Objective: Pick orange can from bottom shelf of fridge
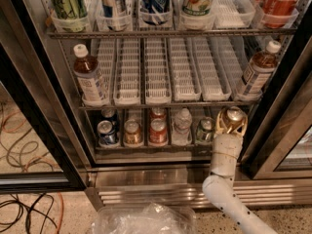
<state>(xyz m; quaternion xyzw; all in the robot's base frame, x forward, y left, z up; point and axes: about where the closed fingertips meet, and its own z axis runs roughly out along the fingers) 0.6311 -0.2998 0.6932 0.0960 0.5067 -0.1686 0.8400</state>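
item: orange can [235, 116] – rt end of bottom shelf [146, 149], fridge [41, 101]; gripper [231, 125] fingers clasped round it; status: grasp looks done, lift-out & withdrawal pending

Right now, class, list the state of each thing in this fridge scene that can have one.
fridge: door open.
orange can: upright, gripped.
gripper: shut on that can, at right end of bottom shelf.
left bottle: capped, standing.
right bottle: capped, standing.

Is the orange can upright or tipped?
Upright: the orange can shows its silver top facing up, held by the gripper at the right end of the bottom shelf.
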